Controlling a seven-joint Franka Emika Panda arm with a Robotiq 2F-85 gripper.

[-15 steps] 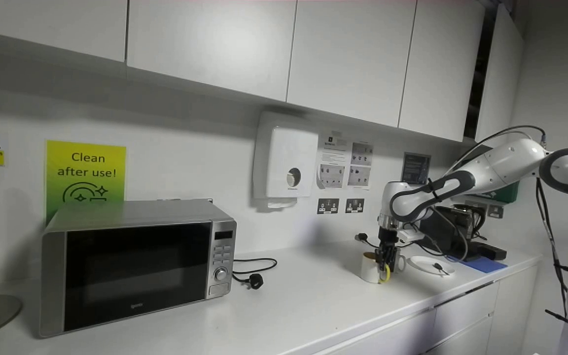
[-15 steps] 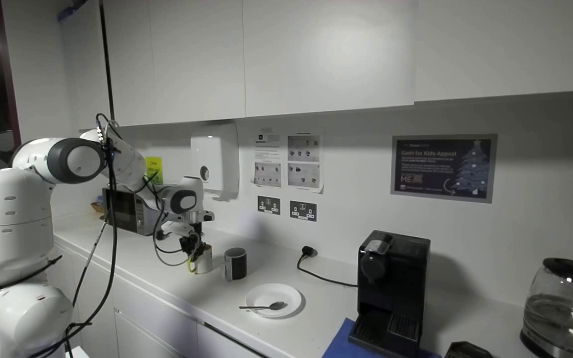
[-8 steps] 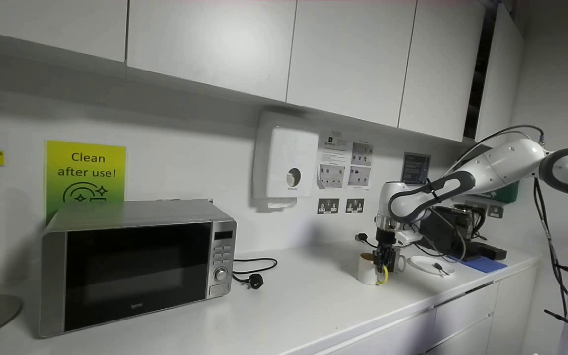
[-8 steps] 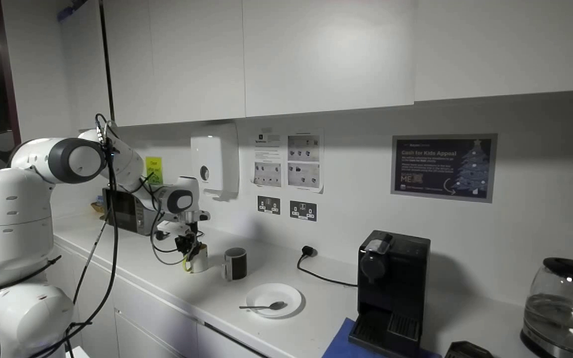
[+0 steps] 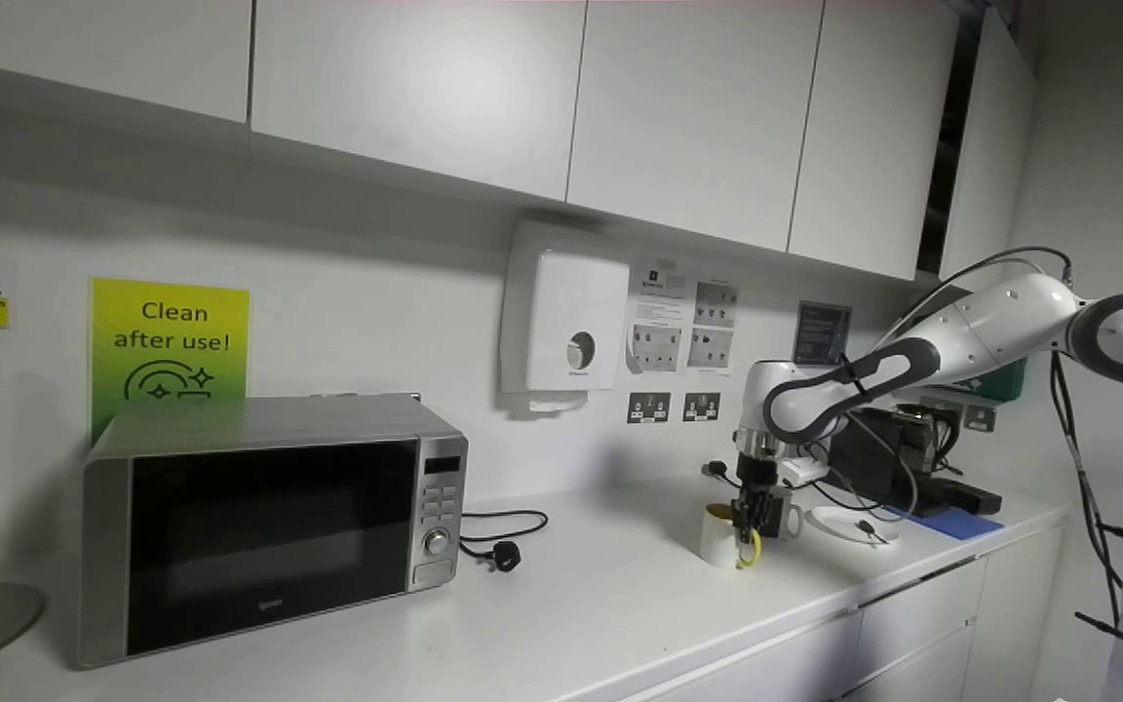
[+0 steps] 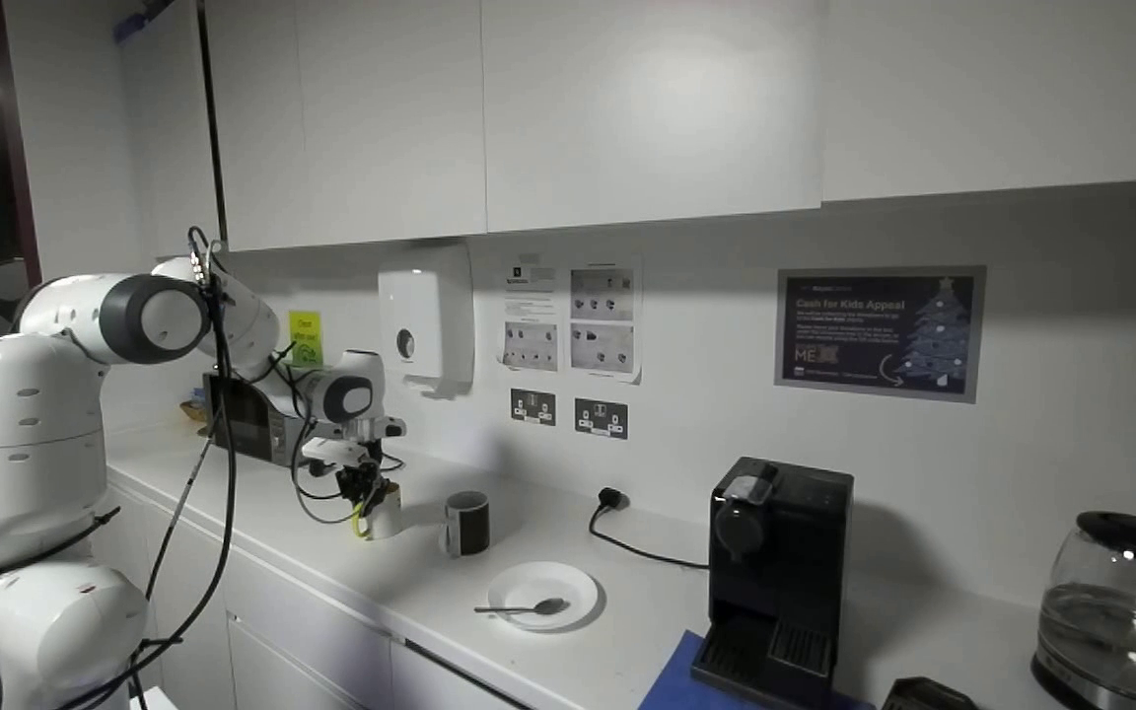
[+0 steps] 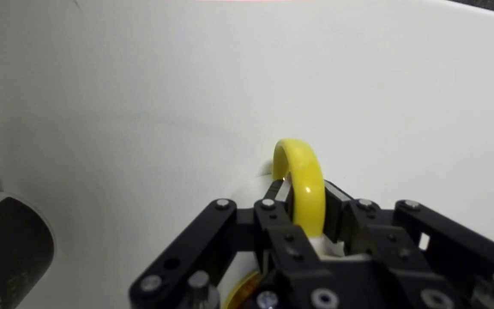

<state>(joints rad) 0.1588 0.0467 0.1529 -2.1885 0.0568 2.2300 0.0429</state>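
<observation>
My gripper (image 7: 309,204) is shut on the yellow handle (image 7: 302,167) of a white mug, one finger pad on either side of the loop. In an exterior view the white mug (image 5: 718,542) stands upright, its yellowish inside partly visible. Whether its base touches the counter or hangs just above it, I cannot tell. Most of the mug is hidden behind the fingers in the wrist view, with only a bit of yellow rim (image 7: 240,288) showing at the bottom. A dark mug (image 6: 472,523) with a pale handle stands a short way off and is untouched.
A white plate (image 6: 583,592) with a spoon (image 6: 549,605) lies beyond the dark mug. Farther along are a black coffee machine (image 6: 780,562) and a glass jug (image 6: 1110,621). Toward the other end sit a microwave (image 5: 274,546) and its black plug (image 5: 506,556). Cupboards (image 5: 698,117) hang overhead.
Gripper and white mug have shifted together, leftward in both exterior views, toward the microwave and away from the dark mug. The grip on the handle looks the same.
</observation>
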